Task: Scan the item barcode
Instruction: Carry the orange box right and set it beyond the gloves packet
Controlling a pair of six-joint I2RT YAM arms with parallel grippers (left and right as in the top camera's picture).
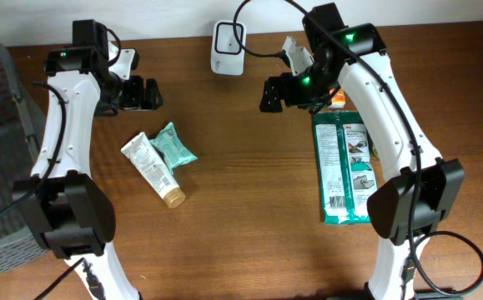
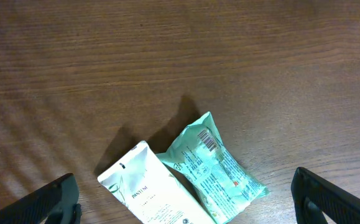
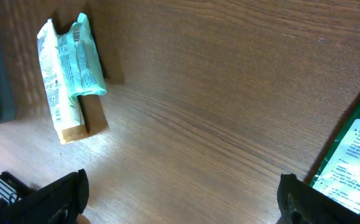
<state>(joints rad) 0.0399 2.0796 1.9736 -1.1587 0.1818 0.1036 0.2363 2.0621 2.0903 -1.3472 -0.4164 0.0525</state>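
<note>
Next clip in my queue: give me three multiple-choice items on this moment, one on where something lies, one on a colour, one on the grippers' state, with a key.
1. The small teal plastic pouch lies:
A. far apart from every other item
B. against the white squeeze tube
C. stacked on a cardboard box

2. The tube's cap is:
A. red
B. black
C. gold

3. The left gripper and right gripper are:
A. both open, holding nothing
B. left shut on the tube
C. right shut on the pouch

Key: 1 B, the left wrist view shows pouch and tube touching along one edge; 2 C, the cap shows tan-gold from overhead; 3 A, both wrist views show fingers wide apart, gripping nothing.
</note>
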